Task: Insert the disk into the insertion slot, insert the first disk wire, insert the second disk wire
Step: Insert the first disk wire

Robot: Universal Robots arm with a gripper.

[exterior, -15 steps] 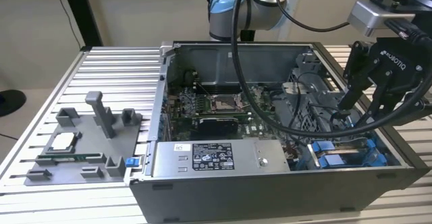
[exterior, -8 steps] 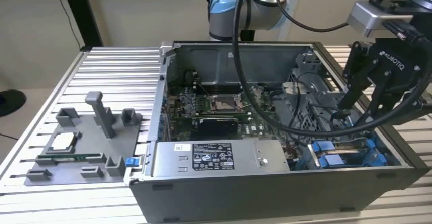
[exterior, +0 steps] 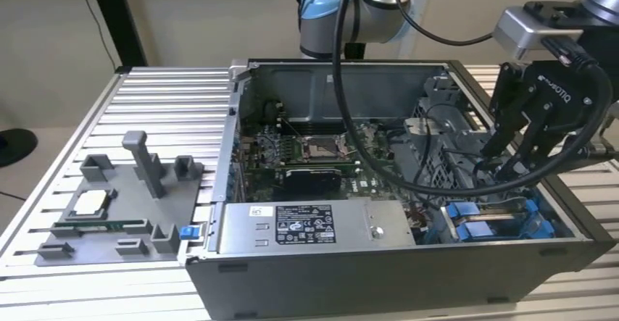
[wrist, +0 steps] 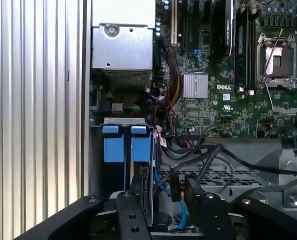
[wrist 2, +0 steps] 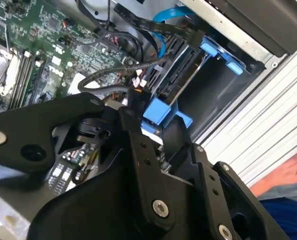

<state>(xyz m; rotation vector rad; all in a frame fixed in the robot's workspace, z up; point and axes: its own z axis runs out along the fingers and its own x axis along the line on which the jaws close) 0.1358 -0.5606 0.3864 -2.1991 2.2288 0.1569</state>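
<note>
Beige wall [exterior: 193, 17] — ribbed aluminium table [exterior: 174, 89].

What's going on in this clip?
A robot arm's black gripper reaches into the open grey computer case, at the grey metal drive bay with bright blue rails. The silver-grey disk in its blue carrier appears to sit in that bay already. Loose black wires lie beside it; whether the gripper holds one is unclear.

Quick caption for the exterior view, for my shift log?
Gripper low over the blue-tabbed insertion slot inside the open computer case, on a slatted table.
</note>
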